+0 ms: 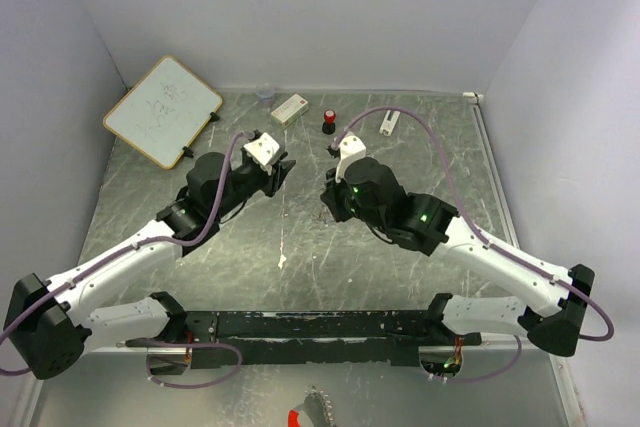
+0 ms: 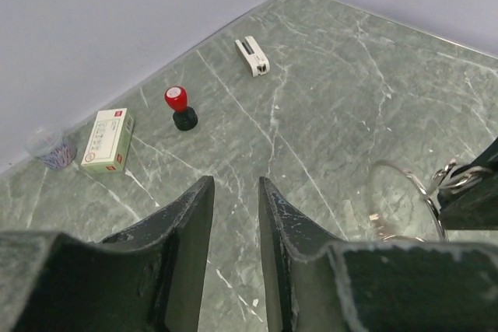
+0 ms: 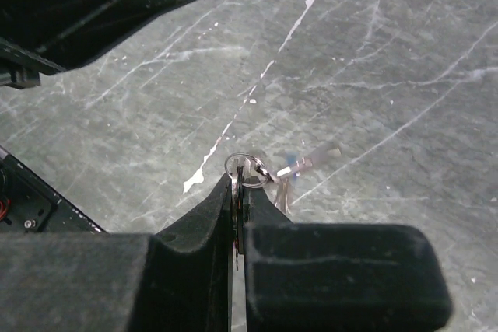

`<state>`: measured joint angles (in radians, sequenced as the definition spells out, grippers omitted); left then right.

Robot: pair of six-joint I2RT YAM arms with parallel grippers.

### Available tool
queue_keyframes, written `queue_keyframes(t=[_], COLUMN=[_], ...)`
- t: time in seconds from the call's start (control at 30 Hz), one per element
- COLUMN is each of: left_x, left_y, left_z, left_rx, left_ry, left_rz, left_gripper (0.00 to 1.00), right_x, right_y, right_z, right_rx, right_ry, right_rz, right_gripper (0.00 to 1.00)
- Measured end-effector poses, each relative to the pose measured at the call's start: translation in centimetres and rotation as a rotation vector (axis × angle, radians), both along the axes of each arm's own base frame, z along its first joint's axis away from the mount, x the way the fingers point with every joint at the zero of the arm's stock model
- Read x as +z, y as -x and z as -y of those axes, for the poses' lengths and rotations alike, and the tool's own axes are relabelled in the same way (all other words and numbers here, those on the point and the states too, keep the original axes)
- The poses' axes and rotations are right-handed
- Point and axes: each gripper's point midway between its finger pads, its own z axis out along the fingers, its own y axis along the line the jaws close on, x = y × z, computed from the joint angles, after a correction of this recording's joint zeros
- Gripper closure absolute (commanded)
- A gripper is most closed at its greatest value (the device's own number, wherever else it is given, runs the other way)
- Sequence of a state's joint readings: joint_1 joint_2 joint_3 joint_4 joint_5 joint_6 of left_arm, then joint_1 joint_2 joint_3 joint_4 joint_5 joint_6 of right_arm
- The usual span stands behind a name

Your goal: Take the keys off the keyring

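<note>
My right gripper (image 3: 242, 183) is shut on the keyring (image 3: 231, 162), a thin silver wire loop that sticks out past its fingertips, held above the table. The keys (image 3: 298, 165) hang from the ring to the right: one with a blue head, blurred, and plain silver ones below it. My left gripper (image 2: 233, 186) is open a little and empty. It hovers just left of the right gripper (image 1: 326, 195), a short way from the ring. In the left wrist view the keyring (image 2: 411, 181) shows at the right edge, held by the right finger (image 2: 471, 201).
At the back of the table stand a red-and-black knob (image 1: 328, 122), a white box (image 1: 289, 108), a small white device (image 1: 389, 123) and a small cup (image 1: 265, 95). A whiteboard (image 1: 162, 110) leans at the back left. Walls close in on three sides.
</note>
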<state>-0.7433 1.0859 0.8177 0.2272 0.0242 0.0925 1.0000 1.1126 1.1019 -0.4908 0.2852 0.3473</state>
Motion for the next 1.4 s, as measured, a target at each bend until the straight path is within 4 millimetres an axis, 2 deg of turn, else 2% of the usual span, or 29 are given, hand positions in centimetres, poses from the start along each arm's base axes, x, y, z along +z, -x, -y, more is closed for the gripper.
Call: queue_keyframes(t=[0.2,0.37,0.6,0.7,0.77,0.93,1.23,1.4], left_x=[-1.4,-1.8,0.9,1.9,2.3,2.1,1.2,0.9], left_y=[0.3,1.6,3.8,4.7,5.3,6.6,6.6,6.5], left_z=[0.1,0.5,1.7,2.1,2.4,2.8,2.8,3.0], left_rx=[-0.014,-0.075,-0.200,-0.254,-0.289,-0.356,-0.357,-0.357], left_ry=[0.006,0.042,0.136,0.173,0.191,0.204,0.190,0.188], left_rz=[-0.007,-0.001,0.040,0.055,0.056,0.059,0.045,0.043], left_gripper=[0.55,0.55,0.51,0.49,0.44,0.42,0.41,0.41], right_x=[0.6,1.9,3.8,3.5,3.1,2.8,5.2,4.1], right_y=[0.1,0.2,0.2,0.3,0.5,0.5,-0.5,-0.5], right_z=[0.6,0.6,-0.4,-0.8,-1.1,-0.9,-0.4,-0.1], right_rx=[-0.016,-0.009,0.023,0.041,0.054,0.054,-0.005,-0.020], right_ry=[0.047,0.040,0.040,0.062,0.082,0.116,0.199,0.302], right_rz=[-0.023,-0.017,-0.025,-0.051,-0.073,-0.093,-0.103,-0.175], right_gripper=[1.00,1.00,1.00,1.00,1.00,1.00,1.00,1.00])
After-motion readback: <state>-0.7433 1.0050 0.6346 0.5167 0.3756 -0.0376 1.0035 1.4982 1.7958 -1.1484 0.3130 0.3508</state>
